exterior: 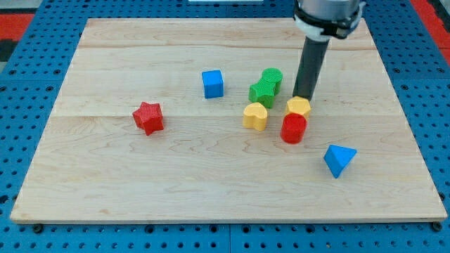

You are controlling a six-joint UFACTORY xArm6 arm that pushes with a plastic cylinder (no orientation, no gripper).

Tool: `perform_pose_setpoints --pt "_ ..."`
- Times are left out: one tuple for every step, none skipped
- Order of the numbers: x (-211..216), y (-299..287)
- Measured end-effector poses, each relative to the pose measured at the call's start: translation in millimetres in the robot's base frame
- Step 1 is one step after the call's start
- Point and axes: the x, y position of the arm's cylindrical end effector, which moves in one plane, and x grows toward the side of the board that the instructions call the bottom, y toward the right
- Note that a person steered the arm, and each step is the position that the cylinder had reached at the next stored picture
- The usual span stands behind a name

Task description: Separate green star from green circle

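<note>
The green star (261,92) and the green circle (272,77) touch each other near the board's middle, the circle above and to the right of the star. My tip (303,96) stands to the right of both, just above the yellow hexagon (299,107) and apart from the green blocks.
A yellow heart (255,116) lies just below the green star. A red cylinder (293,128) touches the yellow hexagon from below. A blue cube (212,83) is to the left of the star, a red star (148,117) farther left, a blue triangle (339,159) at lower right. The wooden board (105,176) sits on a blue pegboard.
</note>
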Motion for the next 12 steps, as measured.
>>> perform_pose_setpoints --pt "27 9" --pt "43 17" --pt "38 10" --pt "12 55" --pt "-62 82" --pt "-84 24" --pt "-69 -14" --pt "-66 -51" --pt "-65 -67" --pt "-52 -74" --pt "-42 -99" --pt "-32 -133"
